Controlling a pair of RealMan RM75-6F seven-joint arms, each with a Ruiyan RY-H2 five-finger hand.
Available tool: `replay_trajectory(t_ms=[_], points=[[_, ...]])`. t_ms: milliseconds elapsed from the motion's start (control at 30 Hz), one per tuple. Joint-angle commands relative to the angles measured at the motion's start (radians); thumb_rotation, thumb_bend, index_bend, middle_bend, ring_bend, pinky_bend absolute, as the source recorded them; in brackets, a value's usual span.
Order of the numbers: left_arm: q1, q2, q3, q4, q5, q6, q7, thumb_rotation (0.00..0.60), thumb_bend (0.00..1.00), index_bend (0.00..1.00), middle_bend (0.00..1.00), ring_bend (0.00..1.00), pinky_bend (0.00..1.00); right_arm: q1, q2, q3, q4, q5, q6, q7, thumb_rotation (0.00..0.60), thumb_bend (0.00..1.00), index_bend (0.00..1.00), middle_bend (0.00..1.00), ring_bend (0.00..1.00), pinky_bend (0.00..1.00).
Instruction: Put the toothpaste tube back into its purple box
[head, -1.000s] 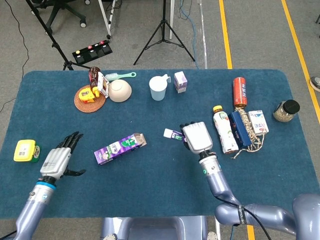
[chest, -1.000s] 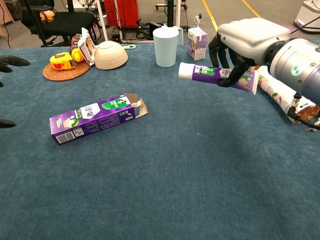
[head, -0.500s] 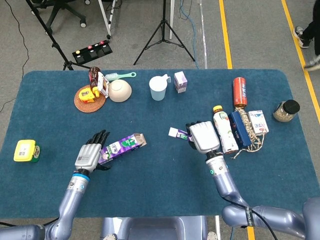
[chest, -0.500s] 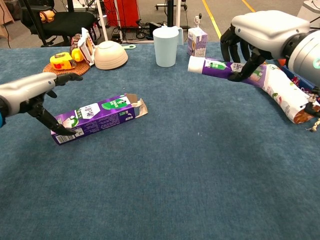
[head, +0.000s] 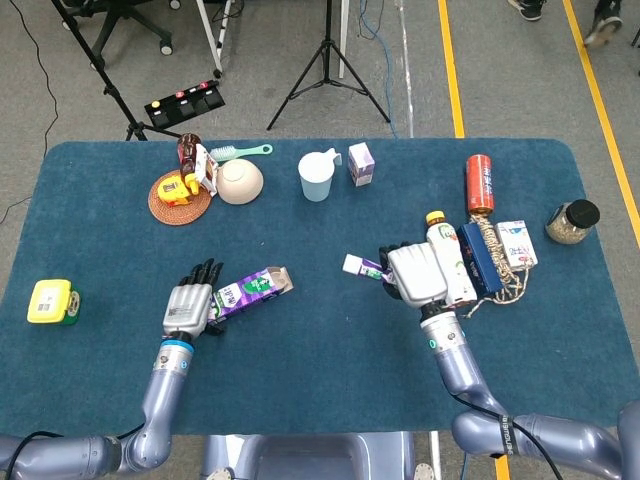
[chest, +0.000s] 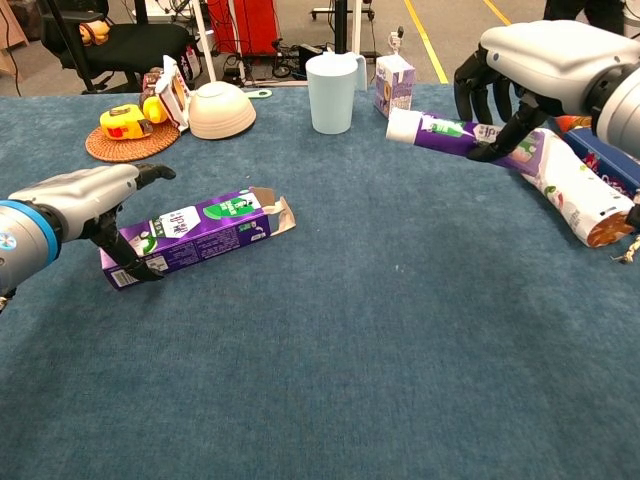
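Left hand (chest: 85, 205) has closed in on the purple box (chest: 195, 237), fingers now curled around its closed end. Right hand (chest: 545, 65), right of box, still pinches toothpaste tube (chest: 455, 135) aloft, shifted slightly rightward.

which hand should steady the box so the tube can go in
Left. The left hand is already at the closed end of the purple box, fingers around it. The right hand holds the toothpaste tube away from the box's open flap.

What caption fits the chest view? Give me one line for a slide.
Right hand holds the toothpaste tube aloft while the left hand reaches around the closed end of the open purple box.
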Motion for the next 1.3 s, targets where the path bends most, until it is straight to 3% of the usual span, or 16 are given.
replay_trajectory(t_ms=[33, 200, 367, 433, 667, 900, 1067, 1300], points=[[-0.014, -0.019, -0.003, 0.022, -0.016, -0.004, 0.008, 0.6, 0.13, 0.01, 0.0, 0.0, 0.2, -0.004, 0.001, 0.0, 0.003, 0.0, -0.003, 0.006, 0.6, 0.42, 0.58, 0.62, 0.59, 0.67], [-0.027, -0.043, 0.004, 0.055, -0.006, 0.001, 0.014, 0.6, 0.15, 0.19, 0.06, 0.05, 0.33, -0.011, 0.007, -0.003, 0.0, -0.013, -0.001, 0.017, 0.6, 0.42, 0.58, 0.62, 0.59, 0.67], [-0.036, -0.056, 0.014, 0.082, 0.025, 0.006, 0.012, 0.6, 0.18, 0.4, 0.25, 0.22, 0.48, -0.021, 0.016, -0.011, -0.007, -0.031, 0.001, 0.028, 0.6, 0.42, 0.58, 0.62, 0.59, 0.67], [-0.037, -0.055, 0.018, 0.083, 0.04, 0.005, 0.006, 0.6, 0.19, 0.43, 0.28, 0.27, 0.52, -0.026, 0.02, -0.014, -0.011, -0.039, 0.003, 0.034, 0.6, 0.42, 0.59, 0.62, 0.59, 0.67], [-0.039, -0.003, 0.033, 0.057, 0.093, -0.029, -0.025, 0.6, 0.2, 0.45, 0.3, 0.31, 0.55, -0.043, 0.036, -0.027, -0.026, -0.067, 0.008, 0.05, 0.6, 0.42, 0.59, 0.62, 0.59, 0.67], [-0.063, 0.161, 0.062, 0.014, 0.312, -0.181, -0.211, 0.6, 0.2, 0.45, 0.3, 0.31, 0.55, -0.056, 0.06, -0.04, -0.058, -0.102, 0.016, 0.047, 0.6, 0.43, 0.59, 0.62, 0.59, 0.67], [-0.087, 0.25, 0.072, -0.01, 0.443, -0.232, -0.296, 0.6, 0.2, 0.45, 0.31, 0.31, 0.54, -0.064, 0.075, -0.043, -0.091, -0.121, 0.022, 0.042, 0.6, 0.43, 0.59, 0.62, 0.59, 0.67], [-0.126, 0.353, 0.074, -0.064, 0.542, -0.269, -0.299, 0.6, 0.2, 0.45, 0.31, 0.31, 0.54, -0.071, 0.108, -0.04, -0.129, -0.146, 0.034, 0.027, 0.6, 0.44, 0.59, 0.62, 0.59, 0.67]])
